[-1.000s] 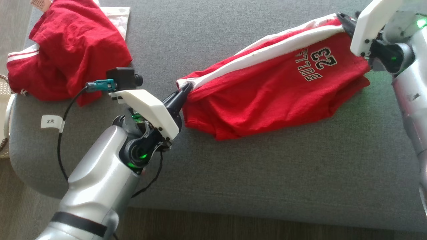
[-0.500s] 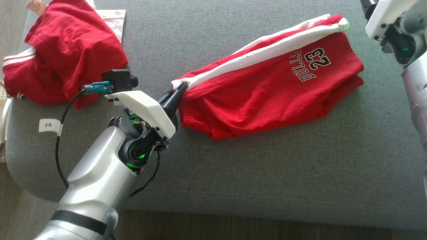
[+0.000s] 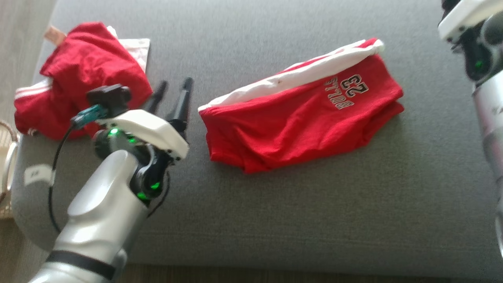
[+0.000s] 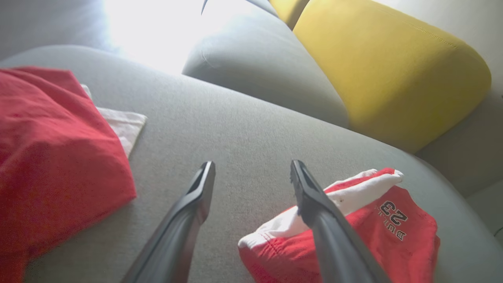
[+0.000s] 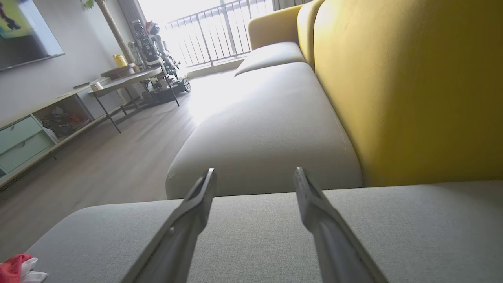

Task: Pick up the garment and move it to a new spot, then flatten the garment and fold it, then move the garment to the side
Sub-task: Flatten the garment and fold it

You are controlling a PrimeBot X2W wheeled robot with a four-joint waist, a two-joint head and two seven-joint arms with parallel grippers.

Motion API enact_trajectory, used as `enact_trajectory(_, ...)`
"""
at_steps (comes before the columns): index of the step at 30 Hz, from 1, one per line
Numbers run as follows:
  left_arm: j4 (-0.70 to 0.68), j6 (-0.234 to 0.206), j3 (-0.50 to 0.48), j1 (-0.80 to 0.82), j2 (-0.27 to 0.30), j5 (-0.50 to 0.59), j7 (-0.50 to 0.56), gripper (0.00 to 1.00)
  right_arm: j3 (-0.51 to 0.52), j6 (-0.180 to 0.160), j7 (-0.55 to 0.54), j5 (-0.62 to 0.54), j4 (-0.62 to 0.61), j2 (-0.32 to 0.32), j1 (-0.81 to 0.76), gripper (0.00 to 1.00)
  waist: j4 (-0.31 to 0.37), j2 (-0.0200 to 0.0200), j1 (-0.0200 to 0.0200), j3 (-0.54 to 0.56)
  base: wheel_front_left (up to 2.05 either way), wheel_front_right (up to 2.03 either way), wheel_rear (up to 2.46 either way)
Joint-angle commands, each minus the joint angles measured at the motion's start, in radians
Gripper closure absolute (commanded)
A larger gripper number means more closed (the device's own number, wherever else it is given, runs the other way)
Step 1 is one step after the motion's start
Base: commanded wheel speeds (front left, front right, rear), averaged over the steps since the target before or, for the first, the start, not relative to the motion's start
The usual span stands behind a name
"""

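The red shorts lay on the grey seat cushion, a little right of its middle and in its back half, free of both claws. They rested slantwise. The gathered waist end was nearer the cushion's left and front, and the leg end was farther toward its right and back. A broad white stripe ran along the side facing the cushion's back. The number 23, with lettering beside it, showed on the upper face near the leg end. The cloth was rumpled, with soft folds along the side facing the cushion's front.

The left claw hung over the cushion's left half, just beside the waist end. Its two dark fingers were spread wide with nothing between them. In the left wrist view one finger crossed in front of the waist end, and whether it brushed the cloth could not be told.

The right claw was held over the cushion's right end, its fingers likewise parted wide and empty. The right arm stood at that same end.

A second red garment lay heaped at the cushion's left end, partly on a white cloth. A yellow backrest rose beyond the right part of the cushion's back edge. A black cable looped over its left front corner.
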State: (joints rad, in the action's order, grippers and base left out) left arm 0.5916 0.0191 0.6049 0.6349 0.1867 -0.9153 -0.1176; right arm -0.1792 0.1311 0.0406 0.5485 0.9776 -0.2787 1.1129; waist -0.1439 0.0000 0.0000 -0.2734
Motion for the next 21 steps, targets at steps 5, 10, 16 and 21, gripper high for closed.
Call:
enact_trajectory(5, -0.132, -0.095, -0.09, -0.057, 0.094, 0.134, -0.14, 0.0, -0.053, 0.0, 0.122, -0.02, -0.195, 0.02, -0.149, 0.0, 0.026, 0.0, 0.0, 0.118, 0.0, 0.0, 0.0)
enact_trajectory(10, -0.347, -0.167, -0.212, -0.199, 0.102, 0.313, -0.144, 0.0, -0.068, 0.0, 0.184, -0.082, -0.345, 0.023, -0.314, 0.0, 0.038, 0.0, 0.0, 0.184, 0.0, 0.0, 0.0)
enact_trajectory(16, -0.519, -0.198, -0.304, -0.397, 0.064, 0.466, -0.144, 0.0, -0.023, 0.0, 0.207, -0.152, -0.467, 0.073, -0.506, 0.0, 0.048, 0.0, 0.0, 0.247, 0.0, 0.0, 0.0)
enact_trajectory(21, -0.598, -0.177, -0.347, -0.558, 0.013, 0.58, -0.144, 0.0, 0.041, 0.0, 0.216, -0.255, -0.603, 0.148, -0.709, 0.0, 0.049, 0.0, 0.0, 0.293, 0.0, 0.0, 0.0)
